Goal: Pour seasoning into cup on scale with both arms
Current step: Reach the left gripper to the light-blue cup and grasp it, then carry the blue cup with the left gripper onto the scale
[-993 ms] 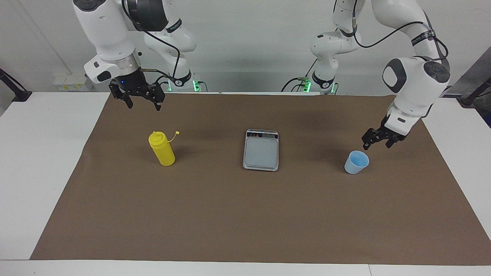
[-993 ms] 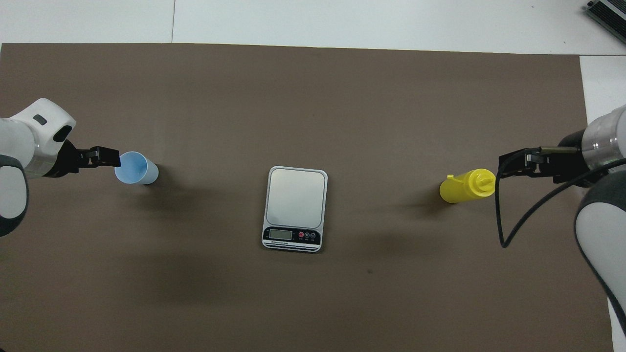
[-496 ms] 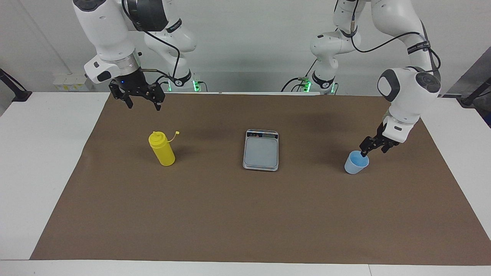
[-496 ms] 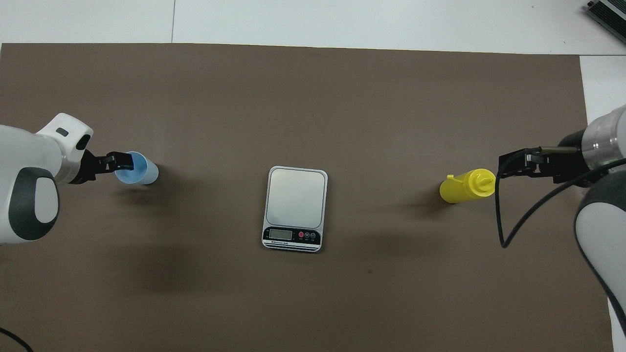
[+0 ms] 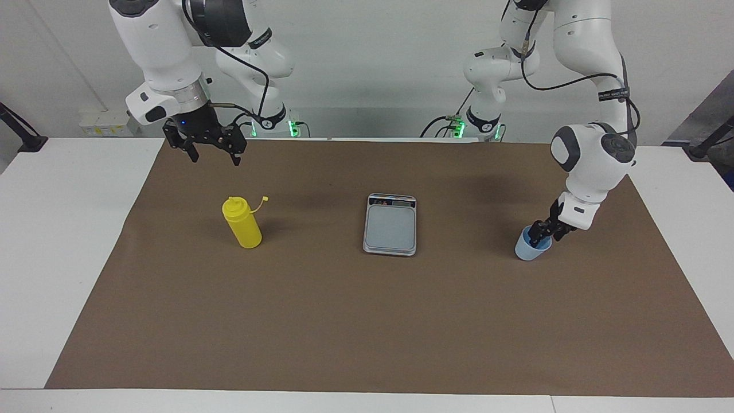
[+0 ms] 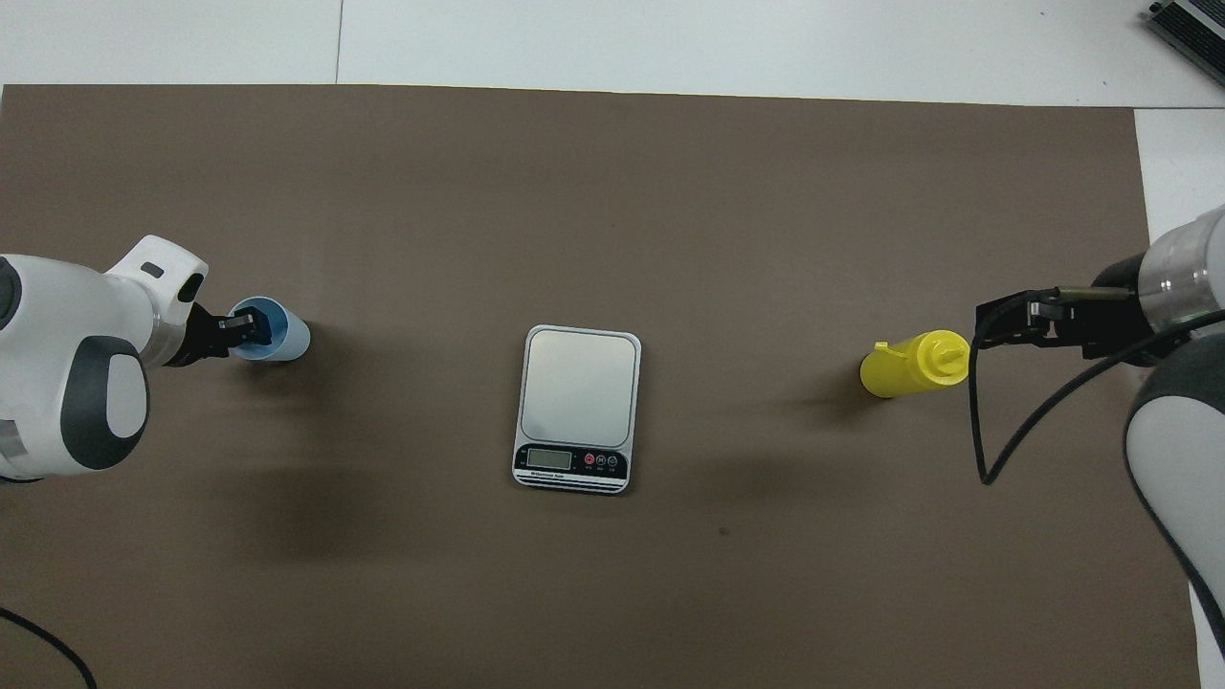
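Left hand (image 5: 542,232) now lowered onto cup (image 5: 531,248) rim, grip not discernible; lift toward scale (image 5: 390,224) likely next. Right hand (image 5: 212,150) released, waiting above seasoning (image 5: 242,222).

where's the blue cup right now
The cup stands on the brown mat toward the left arm's end of the table, level with the scale but not on it. The left tool is at its rim.

White wall (image 5: 367,69), white table (image 5: 69,241), brown mat (image 5: 367,321).
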You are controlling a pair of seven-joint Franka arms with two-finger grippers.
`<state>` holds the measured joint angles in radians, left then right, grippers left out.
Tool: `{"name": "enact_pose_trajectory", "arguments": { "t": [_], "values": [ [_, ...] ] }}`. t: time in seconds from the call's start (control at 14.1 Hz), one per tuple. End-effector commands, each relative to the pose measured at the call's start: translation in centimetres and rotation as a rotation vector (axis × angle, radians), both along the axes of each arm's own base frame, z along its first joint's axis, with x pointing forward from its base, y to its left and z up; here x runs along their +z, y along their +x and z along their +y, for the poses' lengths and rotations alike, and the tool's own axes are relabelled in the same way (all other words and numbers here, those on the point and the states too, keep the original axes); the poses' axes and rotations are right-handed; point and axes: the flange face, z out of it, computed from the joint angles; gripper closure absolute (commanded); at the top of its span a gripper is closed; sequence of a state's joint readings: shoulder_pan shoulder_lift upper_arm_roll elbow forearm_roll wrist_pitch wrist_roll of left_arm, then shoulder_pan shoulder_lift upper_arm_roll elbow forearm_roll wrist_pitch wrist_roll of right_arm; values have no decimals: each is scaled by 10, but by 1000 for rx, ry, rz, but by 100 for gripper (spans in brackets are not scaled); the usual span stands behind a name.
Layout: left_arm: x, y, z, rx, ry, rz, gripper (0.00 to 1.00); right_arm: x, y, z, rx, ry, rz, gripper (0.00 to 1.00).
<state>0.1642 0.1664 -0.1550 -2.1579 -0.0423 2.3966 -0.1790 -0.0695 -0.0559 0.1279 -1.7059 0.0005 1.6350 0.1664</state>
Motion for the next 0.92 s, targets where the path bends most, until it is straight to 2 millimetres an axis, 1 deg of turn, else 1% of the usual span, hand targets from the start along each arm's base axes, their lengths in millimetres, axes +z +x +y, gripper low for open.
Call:
{"name": "enact_pose_trajectory", "arguments": {
  "t": [0.0, 0.28, 0.43, 0.5, 0.57, 0.71, 0.78, 0.85],
  "values": [
    [3, 0, -3, -26, -9, -1, 100, -1, -3, -3, 15, -6, 10, 0],
    [27, 16, -3, -42, -11, 2, 100, -1, -3, -3, 13, -6, 10, 0],
    [53, 24, -7, -63, -12, 4, 100, -1, -3, -3, 15, -6, 10, 0],
    [69, 27, -14, -76, -14, 13, 100, -1, -3, -3, 15, -6, 10, 0],
    [91, 30, -31, -104, -15, 24, 100, -1, -3, -3, 15, -6, 10, 0],
    [127, 33, -61, -148, -16, 62, 100, -1, -3, -3, 13, -6, 10, 0],
    [139, 34, -77, -168, -11, 75, 100, -1, -3, -3, 13, -6, 10, 0],
    [145, 32, -95, -162, -9, 84, 100, -1, -3, -3, 15, -6, 10, 0]
  ]
}}
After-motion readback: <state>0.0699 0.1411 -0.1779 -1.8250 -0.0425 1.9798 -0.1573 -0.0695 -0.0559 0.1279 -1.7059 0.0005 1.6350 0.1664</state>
